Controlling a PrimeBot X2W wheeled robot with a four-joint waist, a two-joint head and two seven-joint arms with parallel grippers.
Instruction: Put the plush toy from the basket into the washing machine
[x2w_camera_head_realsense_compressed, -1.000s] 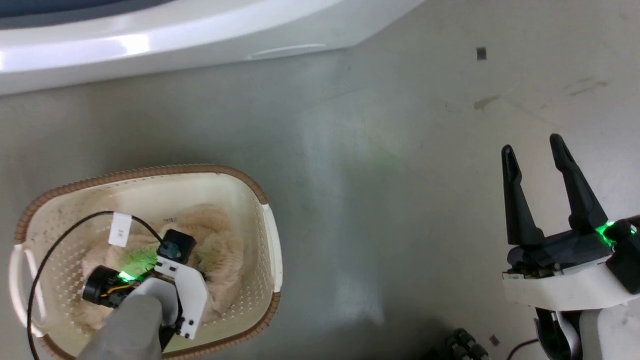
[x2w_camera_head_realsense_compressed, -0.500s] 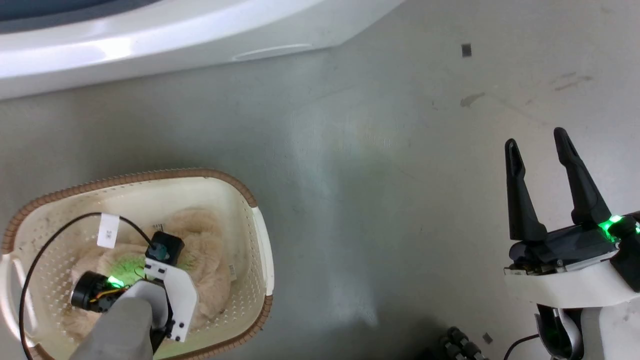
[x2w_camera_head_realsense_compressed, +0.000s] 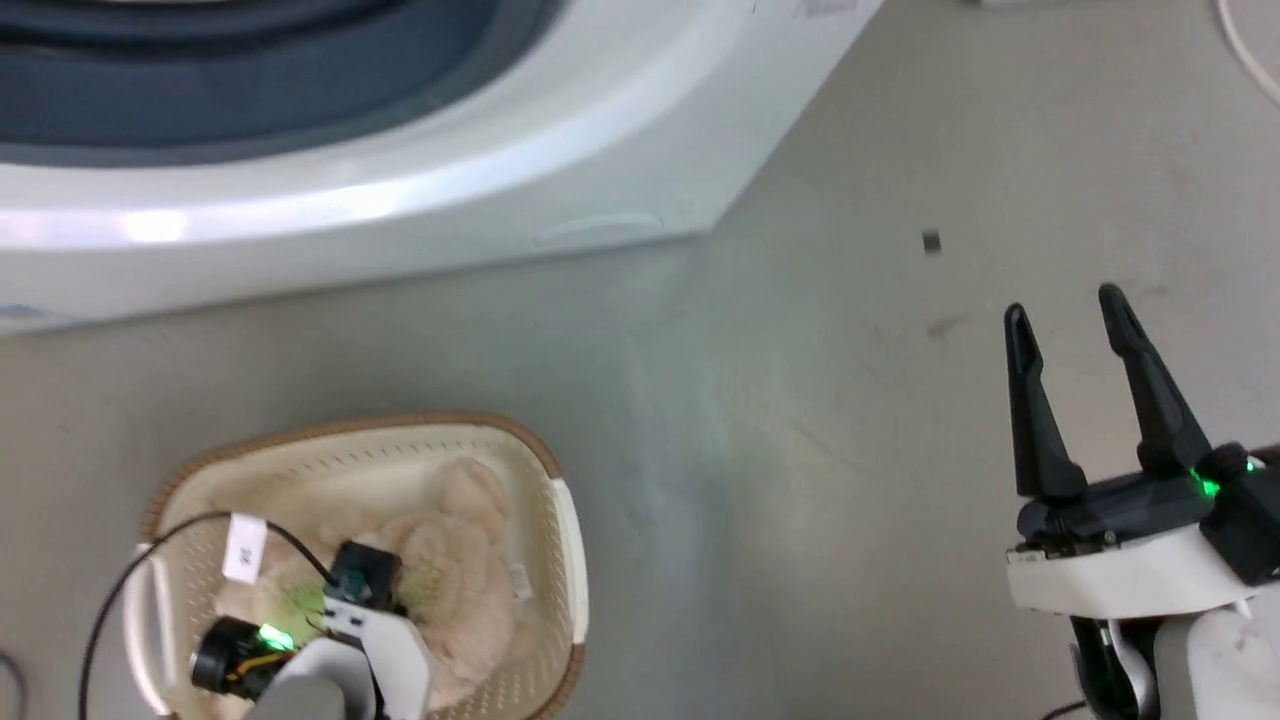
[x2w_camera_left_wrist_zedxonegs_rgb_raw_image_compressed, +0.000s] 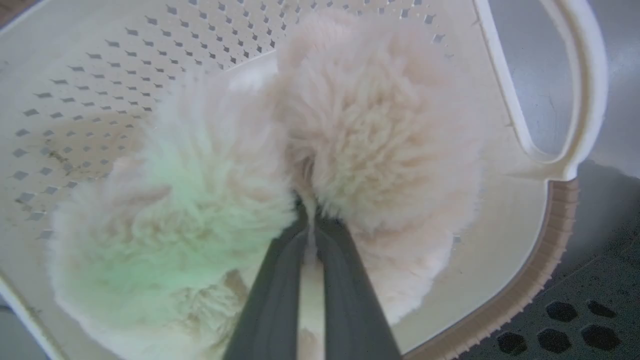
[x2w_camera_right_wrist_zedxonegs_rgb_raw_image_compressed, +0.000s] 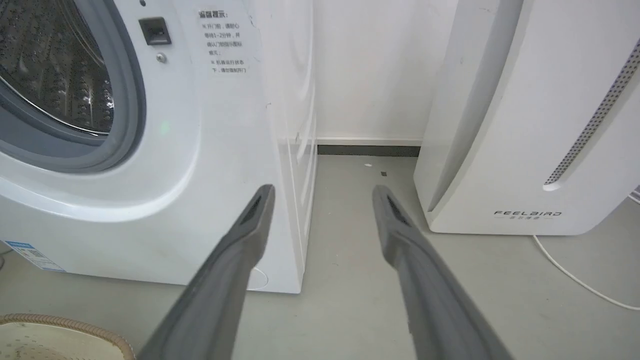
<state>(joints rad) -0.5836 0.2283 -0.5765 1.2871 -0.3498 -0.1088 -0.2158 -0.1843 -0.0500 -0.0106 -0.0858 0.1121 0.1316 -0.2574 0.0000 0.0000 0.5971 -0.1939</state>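
**Down in the basket (x2w_camera_left_wrist_zedxonegs_rgb_raw_image_compressed: 75, 75): left gripper (x2w_camera_left_wrist_zedxonegs_rgb_raw_image_compressed: 309, 216) pinching the plush toy (x2w_camera_left_wrist_zedxonegs_rgb_raw_image_compressed: 380, 140); right gripper (x2w_camera_right_wrist_zedxonegs_rgb_raw_image_compressed: 322, 190) spread**

Left gripper: the two dark fingers (x2w_camera_left_wrist_zedxonegs_rgb_raw_image_compressed: 270, 300) are drawn almost together. The tips are buried in the cleft between two shaggy lobes of the toy. A thin strip of cream fur shows between the fingers, so they are nipping fur. How deep the hold goes cannot be told under the pile.

Plush toy: cream-beige, inside the basket, bunched towards the side wall with the white handle (x2w_camera_left_wrist_zedxonegs_rgb_raw_image_compressed: 585, 100). The lobe to the fingers' left in the left wrist view carries a green cast. Whether the toy rests on the base or is lifted off it cannot be told.

Basket: perforated cream walls with a brown woven-look rim (x2w_camera_left_wrist_zedxonegs_rgb_raw_image_compressed: 555, 240). It stands on the grey floor (x2w_camera_head_realsense_compressed: 760, 450), near the front of the washing machine (x2w_camera_right_wrist_zedxonegs_rgb_raw_image_compressed: 165, 210) but apart from it.

Right gripper: fingers well apart, nothing between them. It is held over bare floor at the robot's right, well apart from the basket.

Washing machine: the opening shows a grey seal (x2w_camera_right_wrist_zedxonegs_rgb_raw_image_compressed: 125, 100) and a steel drum (x2w_camera_right_wrist_zedxonegs_rgb_raw_image_compressed: 50, 65) behind it. A printed notice (x2w_camera_right_wrist_zedxonegs_rgb_raw_image_compressed: 222, 42) sits on the front panel.

Beside it, across a gap of floor, stands a white appliance (x2w_camera_right_wrist_zedxonegs_rgb_raw_image_compressed: 500, 125) with lettering low on its front. A white cable (x2w_camera_right_wrist_zedxonegs_rgb_raw_image_compressed: 575, 277) runs over the floor at its foot.
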